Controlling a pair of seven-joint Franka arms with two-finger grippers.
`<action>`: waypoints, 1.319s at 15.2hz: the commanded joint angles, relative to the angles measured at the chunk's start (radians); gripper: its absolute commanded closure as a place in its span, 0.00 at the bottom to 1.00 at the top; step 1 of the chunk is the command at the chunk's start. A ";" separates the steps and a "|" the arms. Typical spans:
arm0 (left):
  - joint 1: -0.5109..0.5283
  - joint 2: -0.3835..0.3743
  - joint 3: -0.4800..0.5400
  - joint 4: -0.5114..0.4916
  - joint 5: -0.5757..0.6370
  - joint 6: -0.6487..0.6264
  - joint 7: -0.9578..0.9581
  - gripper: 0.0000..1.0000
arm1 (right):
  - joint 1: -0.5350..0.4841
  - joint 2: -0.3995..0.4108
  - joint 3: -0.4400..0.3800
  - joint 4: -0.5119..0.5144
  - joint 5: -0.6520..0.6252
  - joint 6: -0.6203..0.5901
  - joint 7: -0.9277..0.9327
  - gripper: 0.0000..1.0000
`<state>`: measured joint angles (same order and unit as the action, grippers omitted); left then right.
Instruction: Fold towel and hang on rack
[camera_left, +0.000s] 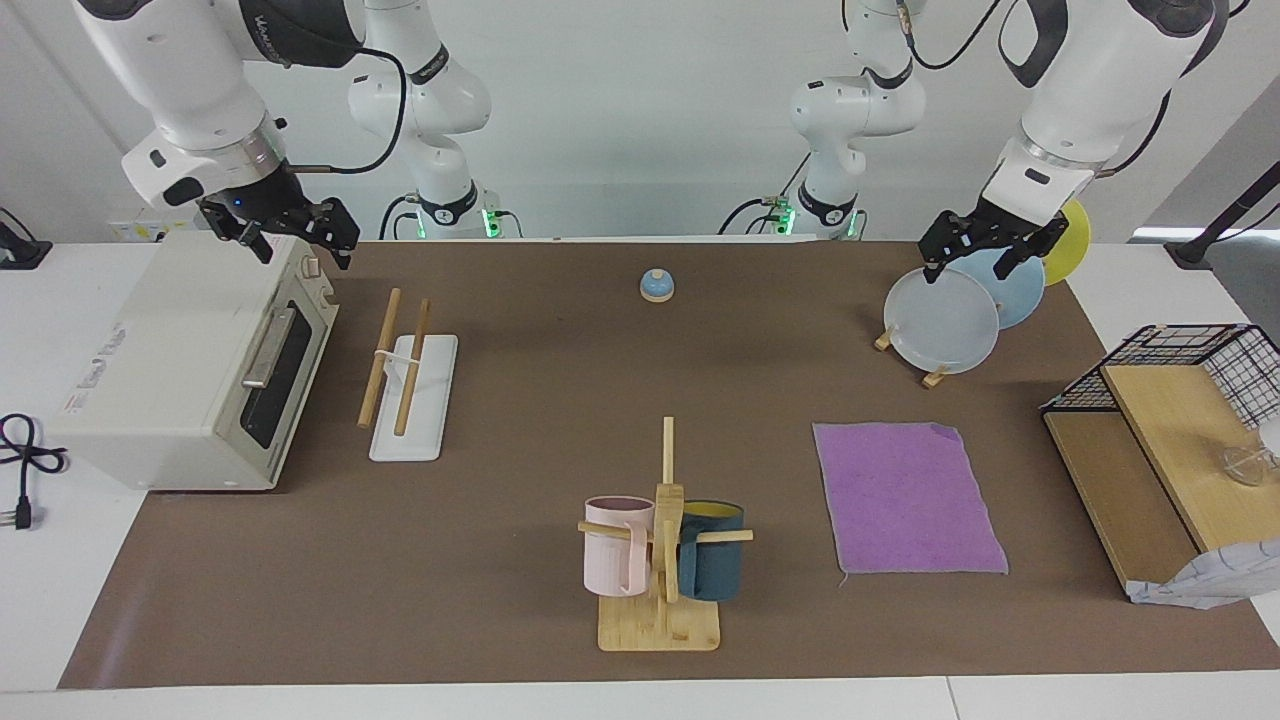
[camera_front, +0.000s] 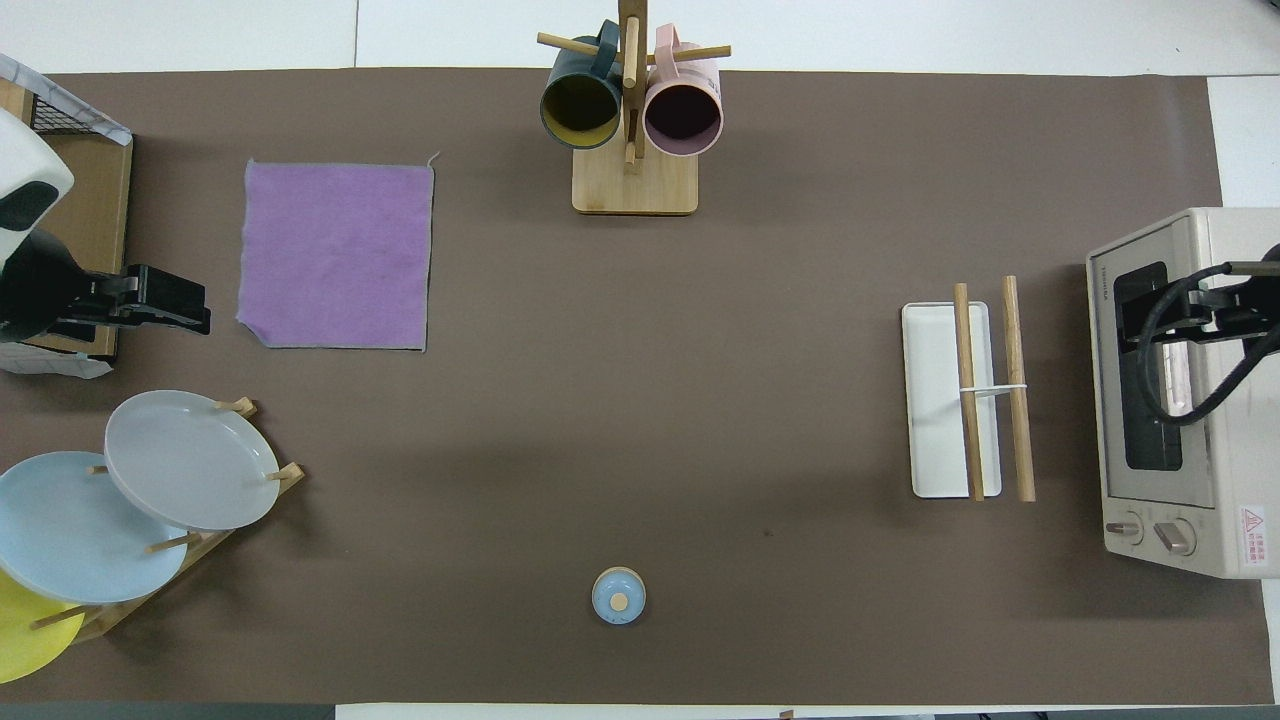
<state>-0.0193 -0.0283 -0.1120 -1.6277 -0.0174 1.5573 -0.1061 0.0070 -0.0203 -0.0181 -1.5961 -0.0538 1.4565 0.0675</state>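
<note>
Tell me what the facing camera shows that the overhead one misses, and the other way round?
Only the facing view shows much of the arms, with the right gripper raised over the toaster oven and the left gripper raised over the plate stand, both with jaws open; it also shows the mugs' outsides. Only the overhead view looks straight down into the dark blue mug and the pink mug. Both show the purple towel lying flat and unfolded, and the rack bare at the right arm's end.

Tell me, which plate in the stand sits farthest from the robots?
The grey plate; the light blue plate and yellow plate stand nearer the robots.
</note>
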 joint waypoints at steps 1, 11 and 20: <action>-0.001 -0.028 0.008 -0.027 -0.004 0.001 -0.003 0.00 | -0.005 -0.017 0.003 -0.016 -0.003 0.004 -0.021 0.00; 0.101 0.109 0.011 -0.276 -0.012 0.392 0.012 0.00 | -0.005 -0.017 0.003 -0.016 -0.003 0.004 -0.021 0.00; 0.140 0.343 0.009 -0.363 -0.013 0.741 -0.024 0.05 | -0.005 -0.017 0.003 -0.016 -0.003 0.004 -0.020 0.00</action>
<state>0.0993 0.3092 -0.1016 -1.9897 -0.0211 2.2786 -0.1219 0.0070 -0.0203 -0.0181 -1.5961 -0.0538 1.4565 0.0675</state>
